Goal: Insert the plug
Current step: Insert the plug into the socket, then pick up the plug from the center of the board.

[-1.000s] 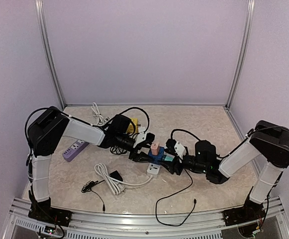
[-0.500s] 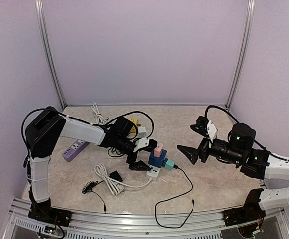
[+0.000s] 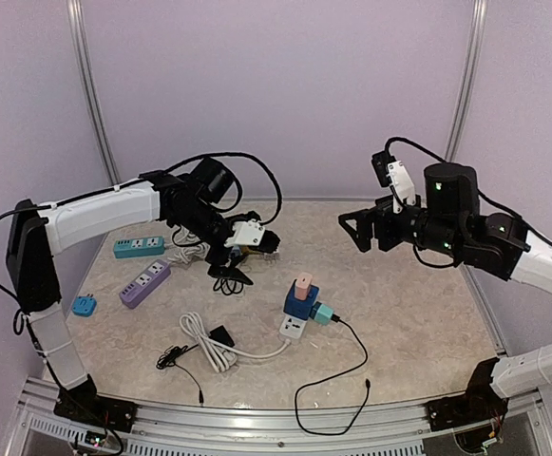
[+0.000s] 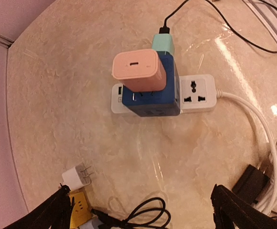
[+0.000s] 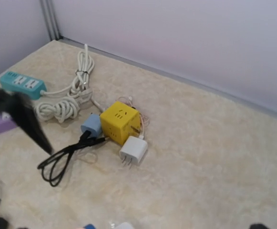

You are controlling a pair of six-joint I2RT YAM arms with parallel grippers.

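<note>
Left gripper [image 3: 247, 258], right gripper [image 3: 359, 228] risen from pink plug [image 3: 301, 285], jaws wide, empty; beige tabletop [image 3: 404, 318], lilac walls [image 3: 276, 95].

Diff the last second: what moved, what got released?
Both arms let go and withdrew. The left gripper lifted away to the back-left and the right gripper lifted away to the right; both are now open and empty. The pink charger, blue cube adapter, mint plug and white power strip stayed put, still plugged together.
</note>
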